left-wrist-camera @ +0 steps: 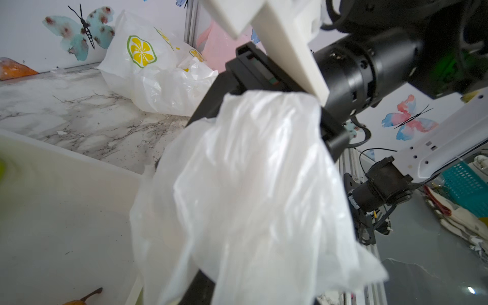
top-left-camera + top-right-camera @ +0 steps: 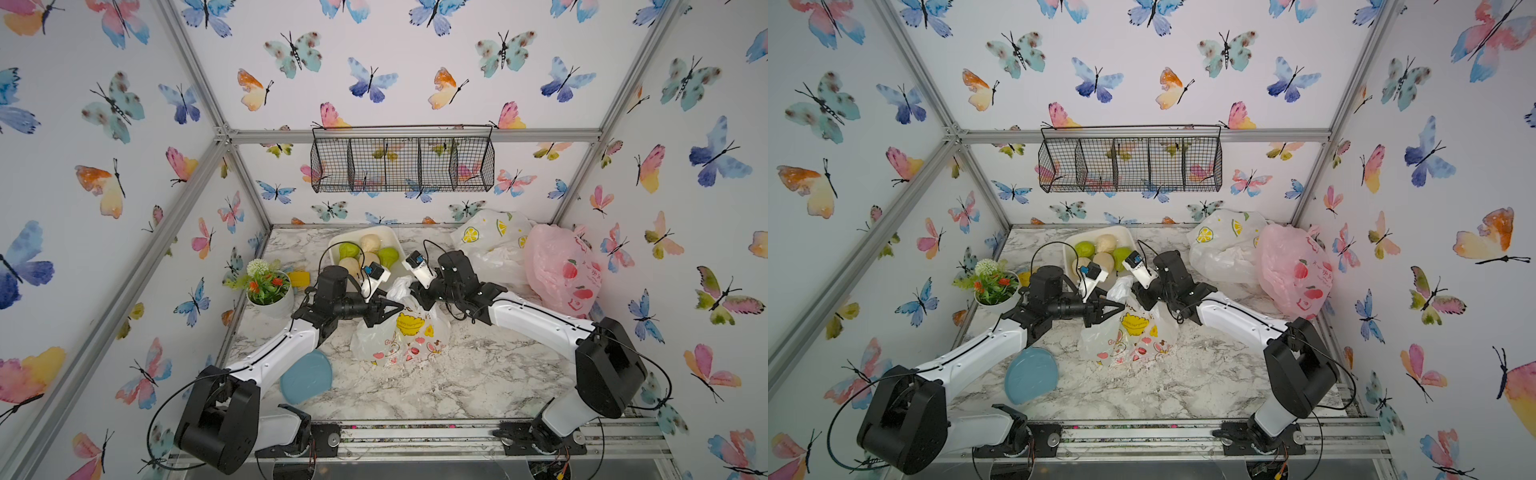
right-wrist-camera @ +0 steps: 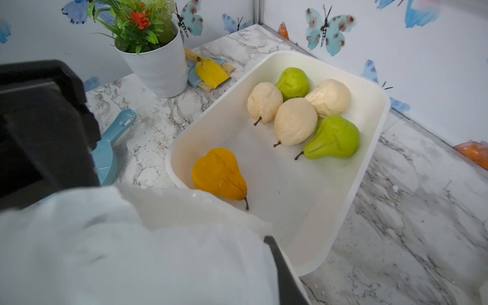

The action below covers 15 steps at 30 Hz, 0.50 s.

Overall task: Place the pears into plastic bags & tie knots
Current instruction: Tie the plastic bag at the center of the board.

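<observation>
Left gripper is pointing its tips at the raised top of the bunny-print bag in the middle of both top views; whether those tips are spread or pressed together I cannot tell. Right gripper is pinching bunched white plastic from the same bag, which is standing on the bench. Six pears are lying in the white tray just above it: three cream, two green, one orange. Lemon-print bag and pink bag are sitting side by side at the bench's upper right.

The pears are green, cream or orange-yellow; the bag seems bunny-printed.
</observation>
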### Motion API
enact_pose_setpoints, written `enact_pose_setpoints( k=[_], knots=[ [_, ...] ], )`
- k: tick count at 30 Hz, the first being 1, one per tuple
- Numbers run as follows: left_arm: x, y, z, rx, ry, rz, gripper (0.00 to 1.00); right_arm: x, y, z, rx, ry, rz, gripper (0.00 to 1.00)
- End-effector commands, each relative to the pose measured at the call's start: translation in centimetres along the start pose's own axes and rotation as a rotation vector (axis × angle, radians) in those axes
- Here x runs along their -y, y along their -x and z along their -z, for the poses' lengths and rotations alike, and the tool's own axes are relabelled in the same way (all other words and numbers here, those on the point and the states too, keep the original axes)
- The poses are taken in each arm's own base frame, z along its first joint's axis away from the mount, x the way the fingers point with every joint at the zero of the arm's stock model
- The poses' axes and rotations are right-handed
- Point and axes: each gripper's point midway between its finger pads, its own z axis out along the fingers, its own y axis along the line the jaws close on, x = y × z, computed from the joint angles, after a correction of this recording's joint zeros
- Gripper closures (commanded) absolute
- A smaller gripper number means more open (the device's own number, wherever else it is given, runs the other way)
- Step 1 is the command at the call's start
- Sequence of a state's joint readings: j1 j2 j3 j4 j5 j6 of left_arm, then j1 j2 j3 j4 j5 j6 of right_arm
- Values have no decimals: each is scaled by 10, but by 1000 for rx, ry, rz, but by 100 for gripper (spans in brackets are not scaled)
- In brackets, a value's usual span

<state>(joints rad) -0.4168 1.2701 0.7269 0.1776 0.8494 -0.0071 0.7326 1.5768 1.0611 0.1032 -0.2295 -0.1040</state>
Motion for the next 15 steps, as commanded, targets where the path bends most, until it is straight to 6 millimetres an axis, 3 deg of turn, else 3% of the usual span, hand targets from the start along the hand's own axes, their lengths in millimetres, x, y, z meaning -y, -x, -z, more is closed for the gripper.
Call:
enact_pose_setpoints(
  k=[1, 6, 9, 11, 13, 15],
  knots=[
    [25, 21, 11, 101, -41, -62, 77, 20, 73, 29, 348, -135, 21, 77],
    [64, 24, -9, 94, -156, -71, 81, 12, 93, 48, 508, -104, 16, 75],
    [82, 17, -32, 55, -210, -72, 80, 10, 91, 52, 550, -99, 16, 75],
    [82, 14, -39, 32, -217, -59, 78, 8, 85, 50, 551, -92, 17, 77],
    [79, 15, -39, 16, -199, -59, 71, 6, 74, 49, 553, -85, 20, 79],
    [78, 19, -32, -2, -171, -84, 54, 2, 67, 55, 570, -80, 28, 81]
  ],
)
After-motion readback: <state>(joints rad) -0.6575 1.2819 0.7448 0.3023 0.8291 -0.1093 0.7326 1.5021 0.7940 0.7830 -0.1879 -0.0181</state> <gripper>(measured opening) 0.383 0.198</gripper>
